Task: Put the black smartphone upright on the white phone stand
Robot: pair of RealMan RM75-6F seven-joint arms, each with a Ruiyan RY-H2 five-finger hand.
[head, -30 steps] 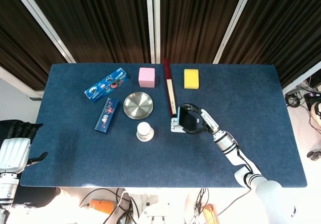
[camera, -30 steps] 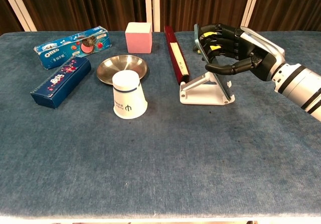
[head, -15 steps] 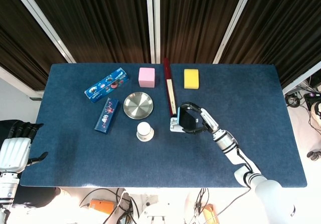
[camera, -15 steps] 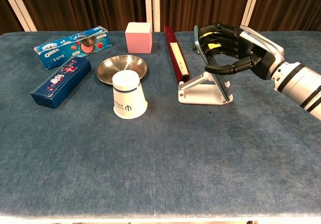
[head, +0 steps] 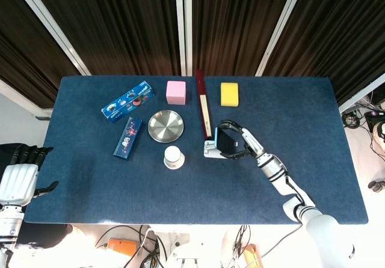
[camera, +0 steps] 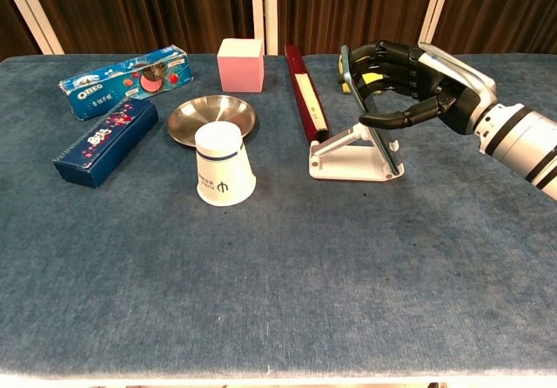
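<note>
The black smartphone point(camera: 370, 110) leans tilted on the white phone stand point(camera: 344, 160), its lower edge down at the stand's front lip. My right hand point(camera: 418, 83) grips the phone's upper part, fingers over the top edge and thumb on the near face. From the head view the smartphone point(head: 227, 140) shows as a dark slab over the stand point(head: 210, 151), with the right hand point(head: 242, 142) wrapped around it from the right. My left hand point(head: 18, 181) hangs off the table's left front corner, holding nothing, fingers apart.
A white paper cup point(camera: 223, 164) stands upside down left of the stand. A long dark red box point(camera: 305, 103) lies just behind the stand. A metal dish point(camera: 211, 117), pink block point(camera: 240, 64), yellow sponge point(head: 229, 94) and two blue boxes point(camera: 106, 142) point(camera: 124, 70) sit further back and left.
The phone and stand have slid slightly left. My right hand's fingers have eased a little around the phone's top. The left hand has not moved.
</note>
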